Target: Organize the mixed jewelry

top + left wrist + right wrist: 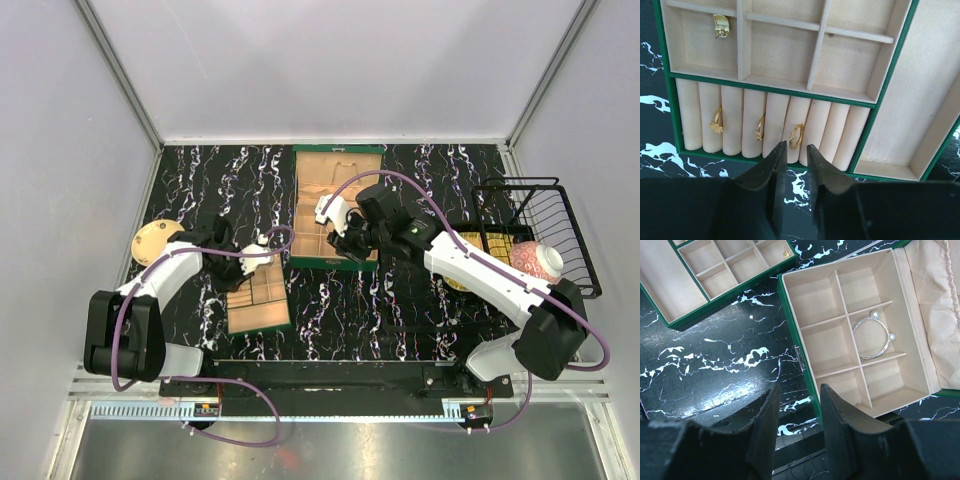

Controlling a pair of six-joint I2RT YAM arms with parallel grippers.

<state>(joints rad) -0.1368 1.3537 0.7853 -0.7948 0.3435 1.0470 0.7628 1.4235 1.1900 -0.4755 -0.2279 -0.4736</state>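
Observation:
The green jewelry box stands open at the back middle. In the right wrist view a whitish bracelet with pearl ends lies in a middle compartment of the box. The tan tray lies in front left. The left wrist view shows three gold rings tucked in its ring rolls and a gold earring in a far compartment. My left gripper hovers at the tray's left edge, slightly open and empty. My right gripper is open and empty above the box's front wall.
A black wire basket at the right holds a pink-and-white bowl and a yellow woven mat. A pale round object lies at the far left beside the left arm. The tabletop is black marble.

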